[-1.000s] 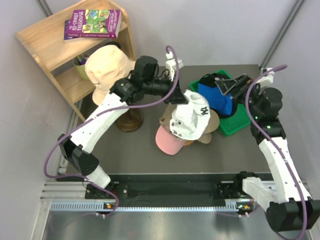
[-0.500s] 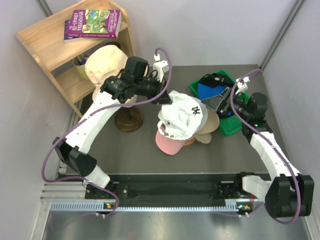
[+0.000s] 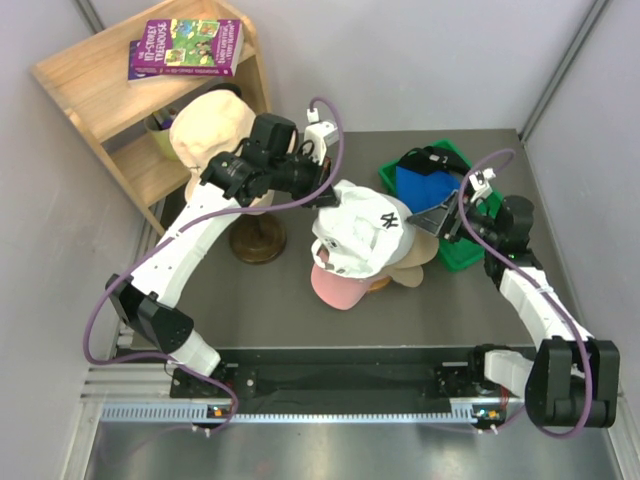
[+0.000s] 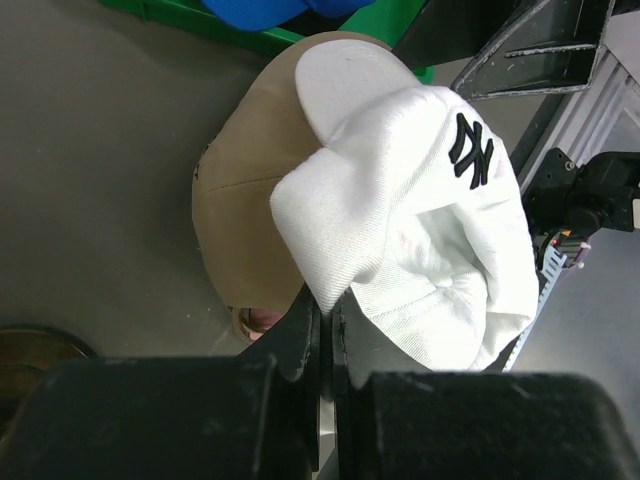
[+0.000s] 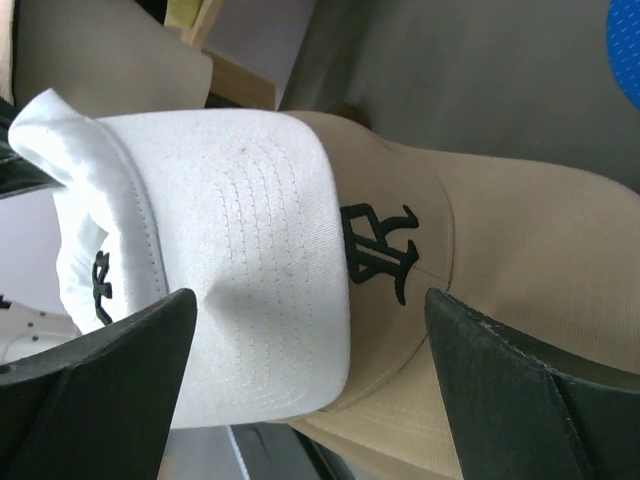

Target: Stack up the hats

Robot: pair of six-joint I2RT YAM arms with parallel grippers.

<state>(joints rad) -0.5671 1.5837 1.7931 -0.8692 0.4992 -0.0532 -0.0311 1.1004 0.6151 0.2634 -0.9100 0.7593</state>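
Grey bench in a walled corner: my left gripper (image 4: 325, 312), pinched fully closed on the edge of the white cap's (image 4: 420, 200) crown, holds that cap draped over the tan cap (image 4: 245, 230) so the two crowns can nest. The white peak lies across the tan cap's front, reaching its black logo. The pink cap (image 3: 335, 285) shows from under the tan cap's near side. My right gripper (image 5: 310, 370), spread wide and holding nothing, waits just right of the tan cap facing both peaks, probably to steady the white one. Behind the tan cap, the blue cap (image 3: 425, 185) and black cap (image 3: 430, 157) sit in the green tray (image 3: 470, 250), not yet stacked.
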